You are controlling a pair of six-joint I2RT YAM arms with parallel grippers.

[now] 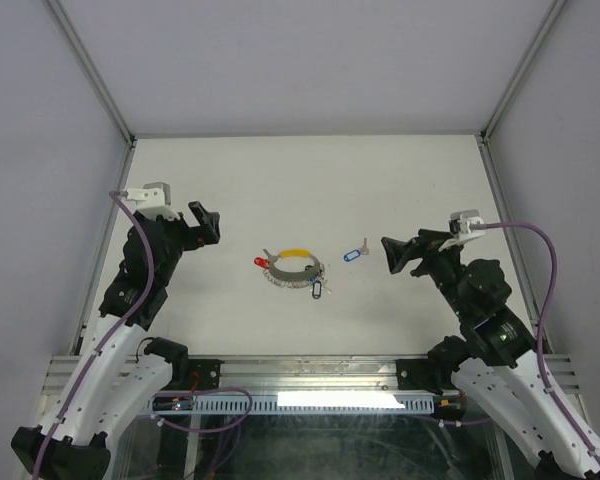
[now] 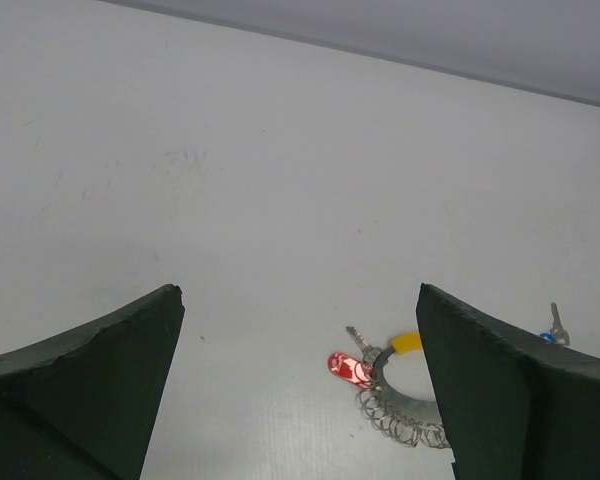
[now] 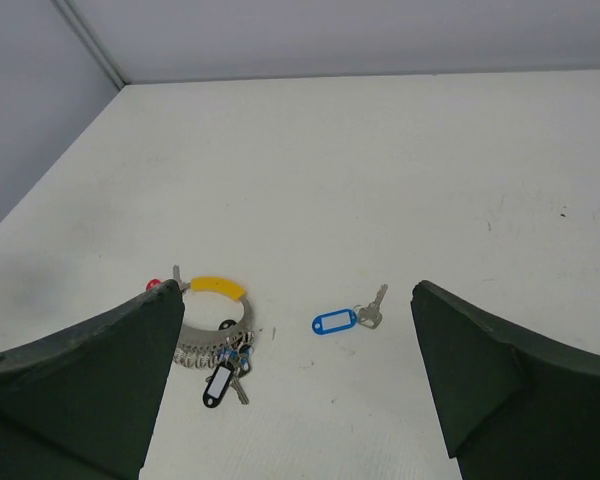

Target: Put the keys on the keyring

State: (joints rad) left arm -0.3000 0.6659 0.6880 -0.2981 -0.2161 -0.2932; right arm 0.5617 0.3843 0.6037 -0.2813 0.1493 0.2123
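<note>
The keyring (image 1: 295,253), part yellow arc and part silvery beaded ring, lies flat at the table's middle. A red-tagged key (image 1: 260,262) sits at its left end, and a black-tagged key (image 1: 316,291) with other small keys hangs at its right side. A loose blue-tagged key (image 1: 354,253) lies apart, to the ring's right. My left gripper (image 1: 205,222) is open and empty, left of the ring. My right gripper (image 1: 392,255) is open and empty, just right of the blue-tagged key. The left wrist view shows the ring (image 2: 405,343) and red tag (image 2: 348,368). The right wrist view shows the ring (image 3: 216,286), blue tag (image 3: 336,322) and black tag (image 3: 218,387).
White walls with metal corner posts (image 1: 95,75) close in the white table (image 1: 300,180) at the left, back and right. A metal rail with cables (image 1: 310,385) runs along the near edge between the arm bases.
</note>
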